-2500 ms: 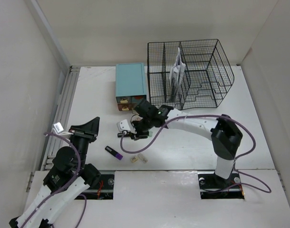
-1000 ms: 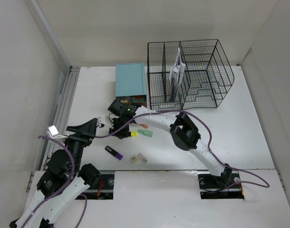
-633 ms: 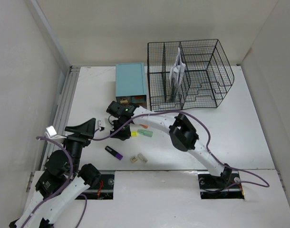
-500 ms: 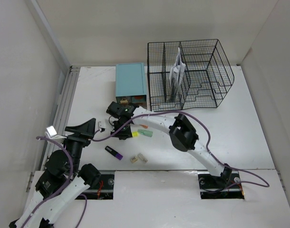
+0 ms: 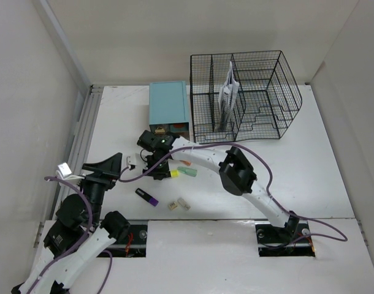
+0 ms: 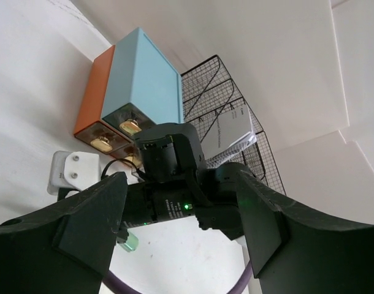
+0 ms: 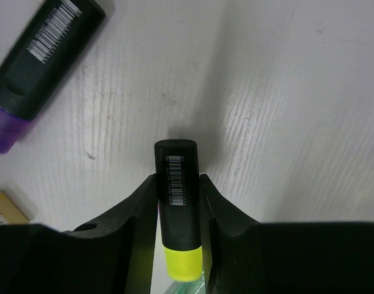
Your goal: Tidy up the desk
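White tabletop (image 5: 334, 177) fills mid top view, grey rail (image 5: 83, 141) along its L edge, arm bases at near edge. Centre-left on it: R end effector (image 7: 178, 190) clamped on a yellow highlighter (image 7: 177, 214) lying flat, fingers tight vs both sides. Green marker (image 5: 188, 173) just beside; purple highlighter (image 5: 146, 196) & 2 beige blocks (image 5: 179, 204) nearer the bases. L end effector (image 6: 181, 190) wide, nothing btwn fingers, over L side. Teal drawer box (image 5: 169, 107) & wire rack (image 5: 248, 92) at back.

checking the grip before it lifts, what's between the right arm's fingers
A yellow-capped highlighter, lying on the desk, with the right fingers against both its sides; the right wrist view shows it.
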Robot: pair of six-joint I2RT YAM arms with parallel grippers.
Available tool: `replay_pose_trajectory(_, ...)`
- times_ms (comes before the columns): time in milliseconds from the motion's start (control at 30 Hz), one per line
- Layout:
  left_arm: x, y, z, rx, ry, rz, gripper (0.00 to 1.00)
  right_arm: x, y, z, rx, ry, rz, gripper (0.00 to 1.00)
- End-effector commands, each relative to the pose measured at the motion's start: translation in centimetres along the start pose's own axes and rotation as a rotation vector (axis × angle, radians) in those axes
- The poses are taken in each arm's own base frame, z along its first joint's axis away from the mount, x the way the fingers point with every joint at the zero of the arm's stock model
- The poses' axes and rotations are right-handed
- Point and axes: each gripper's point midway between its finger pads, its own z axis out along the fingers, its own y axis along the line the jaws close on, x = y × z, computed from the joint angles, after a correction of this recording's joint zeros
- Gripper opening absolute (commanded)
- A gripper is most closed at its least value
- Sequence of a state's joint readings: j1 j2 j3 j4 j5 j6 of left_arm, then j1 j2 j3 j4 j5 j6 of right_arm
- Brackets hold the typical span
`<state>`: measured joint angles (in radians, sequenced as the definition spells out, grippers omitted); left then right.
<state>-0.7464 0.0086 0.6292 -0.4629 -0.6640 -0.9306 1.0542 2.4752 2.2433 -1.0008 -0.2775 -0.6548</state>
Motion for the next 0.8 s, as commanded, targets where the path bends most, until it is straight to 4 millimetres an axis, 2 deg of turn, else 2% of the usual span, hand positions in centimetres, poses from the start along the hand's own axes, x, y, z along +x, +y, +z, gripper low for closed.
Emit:
replay_pose_trajectory(0, -5.2, -1.9, -3.5, 0.161, -0.119, -0.142, 0.69, -6.8, -0.9, -7.4, 0.106, -0.216, -0.084, 0.08)
replay_pose_trajectory(33, -5.2, -2.2, -3.6, 0.172, -0.116, -0.138, 0.70, -7.8, -0.3, -9.0, 0.092, -0.262, -0.099, 0.08)
replay_pose_trajectory(67, -5.5, -2.4, -3.8, 0.179, -0.121, -0.145, 0.70, -8.5, -0.7, -10.0, 0.102, -0.302, -0.105, 0.07)
replay_pose_trajectory(167, -5.5, -2.4, -3.8, 0.179, -0.121, -0.145, 0.70, -9.6, -0.6, -12.7, 0.094, -0.388, -0.110, 0.07)
replay_pose_trajectory(233, -5.9, -2.6, -4.0, 0.184, -0.125, -0.151, 0.70, -9.7, -0.6, -13.5, 0.090, -0.417, -0.102, 0.07)
replay_pose_trajectory(267, -5.9, -2.6, -4.0, 0.184, -0.125, -0.151, 0.70, -10.0, -0.7, -14.9, 0.096, -0.442, -0.094, 0.07)
replay_pose_trajectory(333, -5.9, -2.6, -4.0, 0.184, -0.125, -0.151, 0.70, -10.7, -0.6, -16.3, 0.087, -0.497, -0.102, 0.07)
replay_pose_trajectory(367, -5.9, -2.6, -4.0, 0.184, -0.125, -0.151, 0.70, -10.9, -1.0, -18.0, 0.116, -0.523, -0.108, 0.07)
replay_pose_trajectory(433, -5.9, -2.6, -4.0, 0.184, -0.125, -0.151, 0.70, -11.2, -1.5, -19.6, 0.122, -0.582, -0.111, 0.06)
replay_pose_trajectory(533, -5.4, -2.5, -3.8, 0.185, -0.113, -0.154, 0.70, -10.9, -2.9, -22.2, 0.174, -0.627, -0.113, 0.06)
replay_pose_trajectory(567, -5.1, -2.3, -3.6, 0.178, -0.108, -0.148, 0.70, -10.5, -3.5, -22.1, 0.183, -0.626, -0.104, 0.06)
replay_pose_trajectory(633, -5.1, -2.6, -3.7, 0.192, -0.105, -0.153, 0.70, -10.1, -4.0, -23.6, 0.186, -0.662, -0.107, 0.06)
replay_pose_trajectory(667, -4.7, -2.4, -3.5, 0.185, -0.100, -0.146, 0.70, -9.4, -5.4, -24.1, 0.206, -0.681, -0.088, 0.06)
replay_pose_trajectory(767, -4.6, -2.4, -3.3, 0.185, -0.100, -0.146, 0.70, -7.6, -6.7, -24.5, 0.179, -0.719, -0.071, 0.06)
